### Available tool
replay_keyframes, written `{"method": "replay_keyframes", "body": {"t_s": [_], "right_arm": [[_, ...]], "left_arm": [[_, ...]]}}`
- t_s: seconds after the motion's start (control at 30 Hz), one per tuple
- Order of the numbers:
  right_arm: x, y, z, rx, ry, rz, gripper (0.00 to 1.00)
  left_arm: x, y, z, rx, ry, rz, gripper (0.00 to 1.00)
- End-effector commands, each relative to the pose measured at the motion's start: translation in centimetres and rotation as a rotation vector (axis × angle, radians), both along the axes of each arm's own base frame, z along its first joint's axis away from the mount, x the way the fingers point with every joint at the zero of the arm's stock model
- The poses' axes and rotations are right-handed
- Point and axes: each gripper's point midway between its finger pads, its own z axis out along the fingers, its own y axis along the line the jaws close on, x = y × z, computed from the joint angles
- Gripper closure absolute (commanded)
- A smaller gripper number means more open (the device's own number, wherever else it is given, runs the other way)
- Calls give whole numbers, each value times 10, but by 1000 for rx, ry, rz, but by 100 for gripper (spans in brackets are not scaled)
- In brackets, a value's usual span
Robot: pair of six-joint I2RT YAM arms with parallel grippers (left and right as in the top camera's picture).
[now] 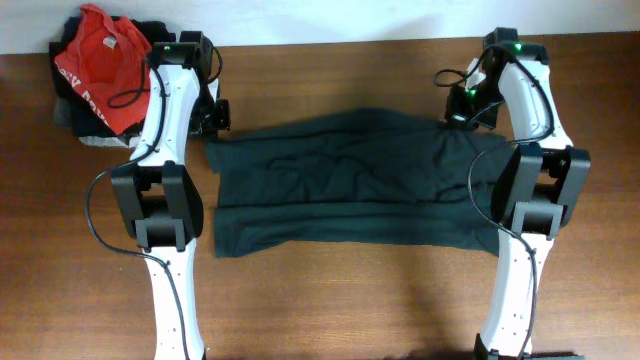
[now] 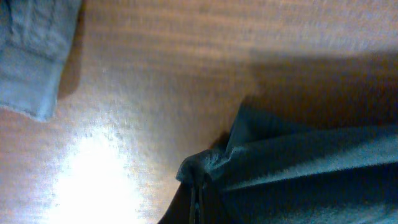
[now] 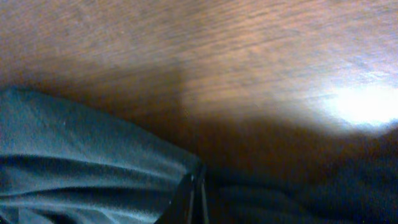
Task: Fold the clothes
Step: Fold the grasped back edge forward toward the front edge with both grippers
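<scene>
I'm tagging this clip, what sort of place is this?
Likely a robotics lab bench: left arm and right arm at a wooden table, a dark garment spread flat, a red T-shirt heaped aside.

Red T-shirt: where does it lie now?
In the overhead view, the red T-shirt lies on a stack of other garments at the table's far left corner, beside the left arm.
</scene>
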Motion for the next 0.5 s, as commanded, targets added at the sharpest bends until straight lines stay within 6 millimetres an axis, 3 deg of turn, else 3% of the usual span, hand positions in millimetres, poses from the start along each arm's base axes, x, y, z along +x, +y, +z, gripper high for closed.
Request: {"method": "replay_keyframes", "body": {"t_s": [0.0, 0.23, 0.33, 0.47], "right_arm": [[3, -18, 26, -115, -20, -24, 96], [-26, -20, 59, -139, 70, -20, 96], [-45, -17, 60, -131, 146, -14, 96], [-48, -16, 58, -128, 159, -12, 96]], "left_arm": [[0, 0, 32, -1, -48, 13, 100], [-11, 1, 70, -2, -69, 14, 100], [-19, 2, 74, -1, -48, 15, 100], [-32, 3, 72, 1, 9, 15, 100]]}}
